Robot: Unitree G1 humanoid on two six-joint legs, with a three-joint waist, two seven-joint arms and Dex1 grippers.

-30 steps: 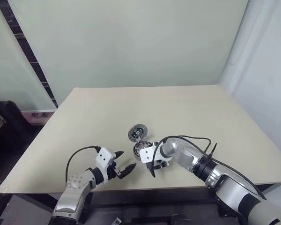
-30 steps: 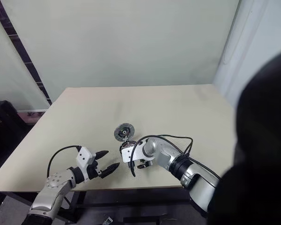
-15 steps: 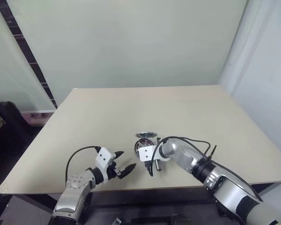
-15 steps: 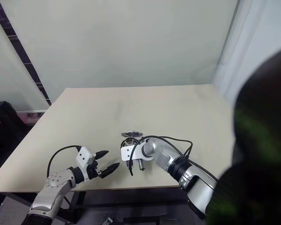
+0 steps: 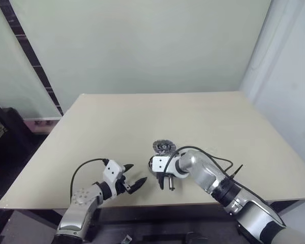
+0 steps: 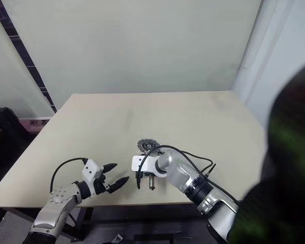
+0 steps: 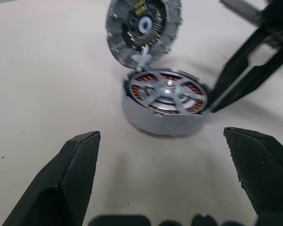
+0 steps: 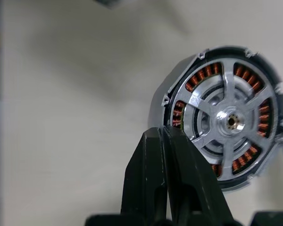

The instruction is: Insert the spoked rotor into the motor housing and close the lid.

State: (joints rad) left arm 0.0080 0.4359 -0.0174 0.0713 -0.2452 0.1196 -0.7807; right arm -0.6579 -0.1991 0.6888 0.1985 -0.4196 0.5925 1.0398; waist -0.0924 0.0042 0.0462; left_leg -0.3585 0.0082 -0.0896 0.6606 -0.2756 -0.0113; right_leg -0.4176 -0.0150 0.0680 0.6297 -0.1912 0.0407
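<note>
Shiny metal spoked rotor [image 8: 228, 121], copper windings, matt beige table [image 5: 142, 122]

A flat beige rectangular tabletop [image 5: 193, 117] spans the middle of the scene, with a dark edge along its near side. Behind it stands a plain pale green wall [image 5: 142, 46], bordered on the left by a slanting black strip [image 5: 33, 63] with a frosted pale panel [image 5: 10, 86] beyond it, and on the right by a white wall section [image 5: 290, 76]. A black box-like object with a white label [image 5: 0, 129] sits on the floor at far left, beside the table.
</note>
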